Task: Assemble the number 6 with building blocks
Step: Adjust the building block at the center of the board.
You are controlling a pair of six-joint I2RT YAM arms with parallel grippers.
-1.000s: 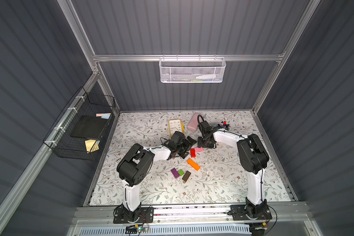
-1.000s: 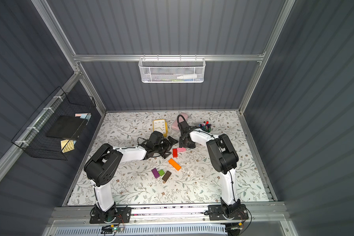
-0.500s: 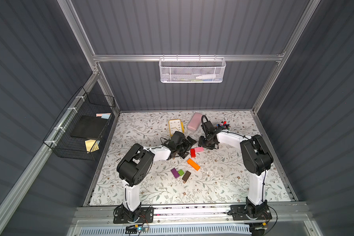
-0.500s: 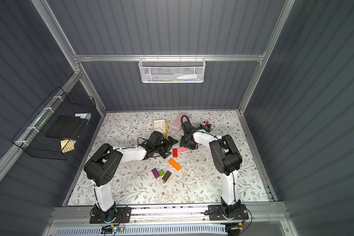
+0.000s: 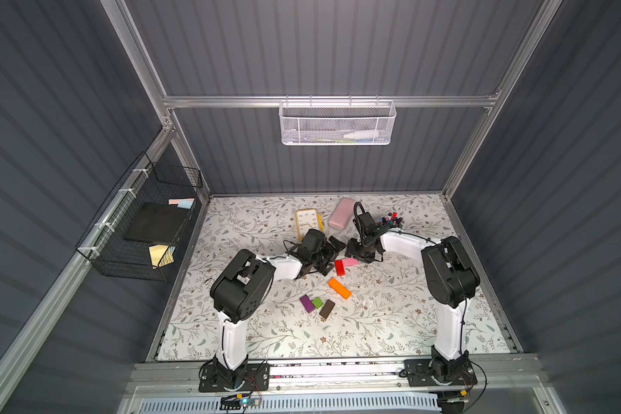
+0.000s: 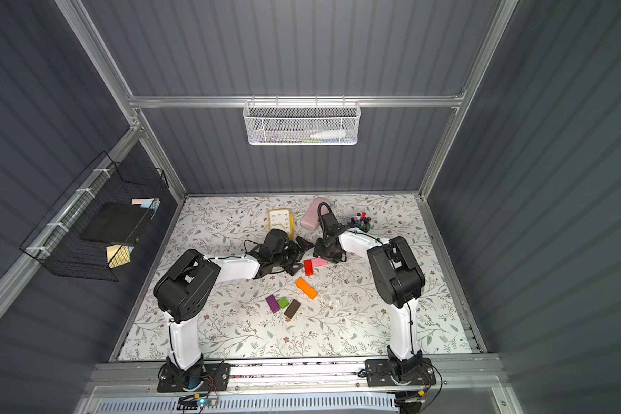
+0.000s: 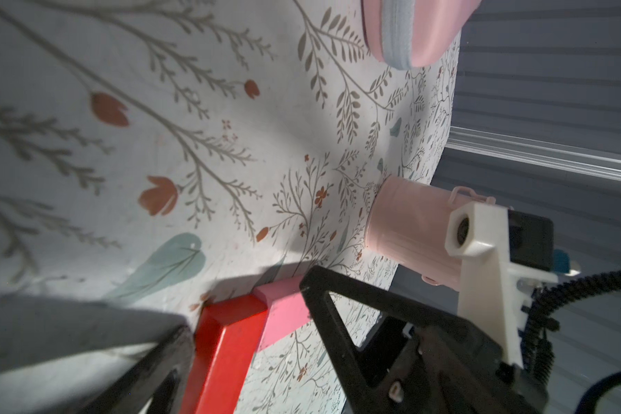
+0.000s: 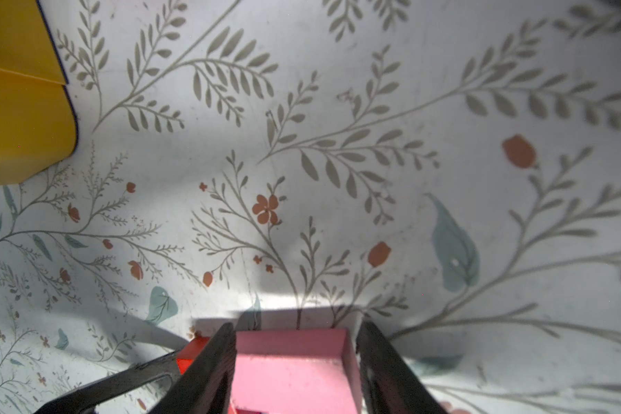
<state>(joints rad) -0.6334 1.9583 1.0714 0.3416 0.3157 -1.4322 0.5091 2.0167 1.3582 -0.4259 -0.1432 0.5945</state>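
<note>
Right elbow (image 5: 449, 272) farther out; right hand (image 5: 362, 257) tight on pink block (image 5: 350, 262), edge against red block (image 5: 340, 267); left hand (image 5: 332, 258) open.

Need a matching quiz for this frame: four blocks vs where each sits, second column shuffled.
1. pink block
2. red block
3. orange block
4. green cube

A. between the purple block and the brown block
B. between the fingers of the right gripper
C. butted against the pink block
D. lying apart from every other block

Pairs: 1-B, 2-C, 3-D, 4-A
</note>
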